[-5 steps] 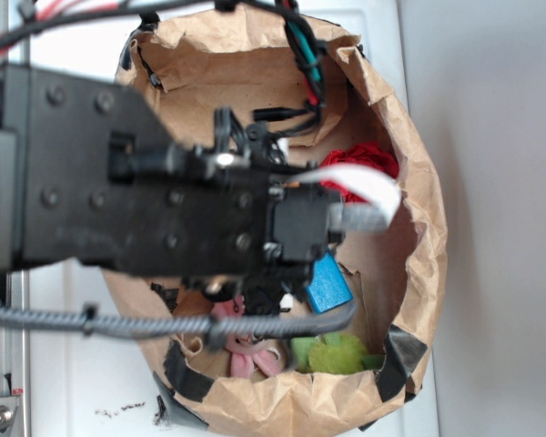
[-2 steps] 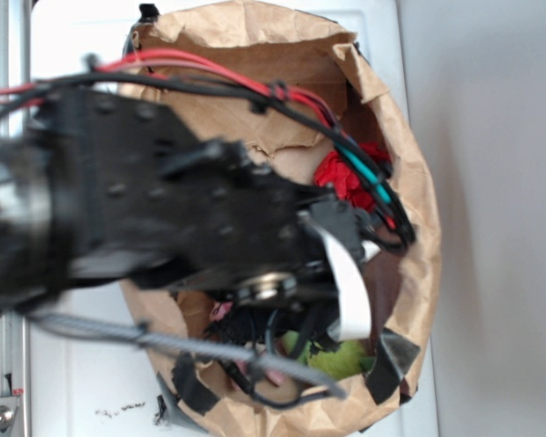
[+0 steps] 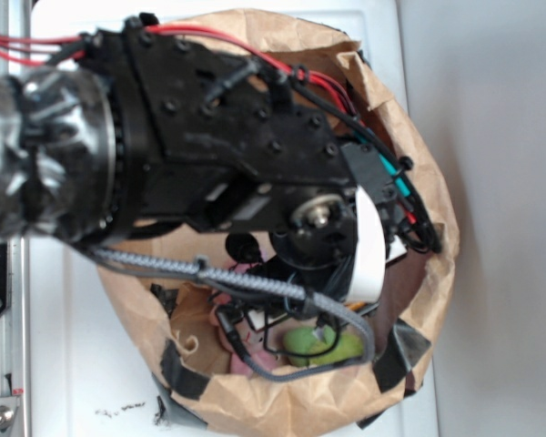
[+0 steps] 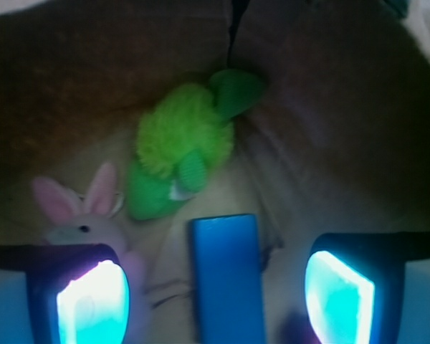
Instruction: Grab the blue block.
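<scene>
In the wrist view the blue block (image 4: 228,276) lies flat on the floor of a brown paper bag (image 4: 330,129), its long side running away from me. My gripper (image 4: 216,299) is open, its two glowing pads (image 4: 93,304) standing either side of the block with gaps on both sides and no contact. In the exterior view my arm and gripper body cover the inside of the bag (image 3: 419,155); the blue block is hidden there.
A yellow-green plush toy (image 4: 183,147) lies just beyond the block, also visible as a green plush (image 3: 323,346) under the arm. A pink-eared bunny plush (image 4: 82,215) sits by the left pad. Bag walls rise close all around.
The arm has swung round and dipped down into the bag. It now hides the blue block and the red ruffled ball, both of which showed earlier in the exterior view.
</scene>
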